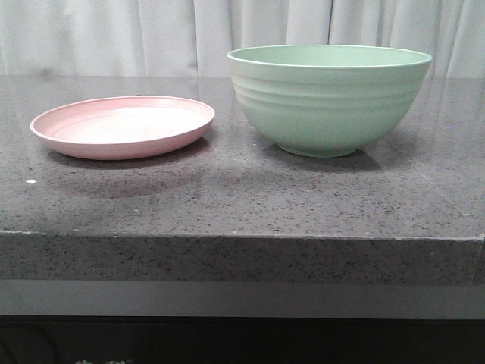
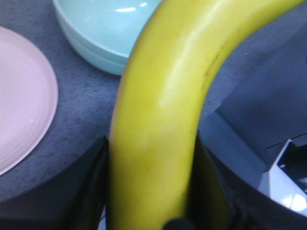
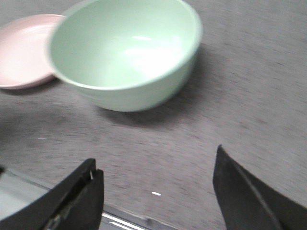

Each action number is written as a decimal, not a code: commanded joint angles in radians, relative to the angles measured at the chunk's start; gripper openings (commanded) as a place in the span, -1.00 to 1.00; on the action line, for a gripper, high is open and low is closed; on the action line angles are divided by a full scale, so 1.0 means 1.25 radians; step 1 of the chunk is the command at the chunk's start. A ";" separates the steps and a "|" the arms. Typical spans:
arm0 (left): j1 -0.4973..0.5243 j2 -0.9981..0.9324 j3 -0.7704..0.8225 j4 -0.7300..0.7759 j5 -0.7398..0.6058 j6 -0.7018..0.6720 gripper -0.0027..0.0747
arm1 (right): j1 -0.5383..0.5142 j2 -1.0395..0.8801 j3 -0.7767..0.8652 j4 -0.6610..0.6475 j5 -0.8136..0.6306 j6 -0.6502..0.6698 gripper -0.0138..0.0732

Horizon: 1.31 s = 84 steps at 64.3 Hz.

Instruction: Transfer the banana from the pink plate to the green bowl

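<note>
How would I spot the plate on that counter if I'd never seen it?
Start at the dark speckled stone counter before the white curtain. Two dishes sit side by side, apart. The pink plate is the left one: shallow and flat, unlike the deep, ridged green bowl.

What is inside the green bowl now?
Nothing: the green bowl shows a bare inside. The banana sits between the left gripper's fingers. The front view hides the bowl's bottom.
</note>
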 commanded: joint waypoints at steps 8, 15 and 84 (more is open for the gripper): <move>-0.007 -0.021 -0.023 -0.166 0.002 0.075 -0.52 | 0.018 0.054 -0.065 0.284 0.002 -0.224 0.49; -0.007 -0.021 -0.023 -0.183 0.004 0.085 -0.52 | 0.018 0.088 -0.076 0.436 0.026 -0.362 0.49; -0.007 0.030 -0.023 -0.376 0.057 0.193 -0.52 | 0.200 0.389 -0.211 0.991 0.142 -0.916 0.78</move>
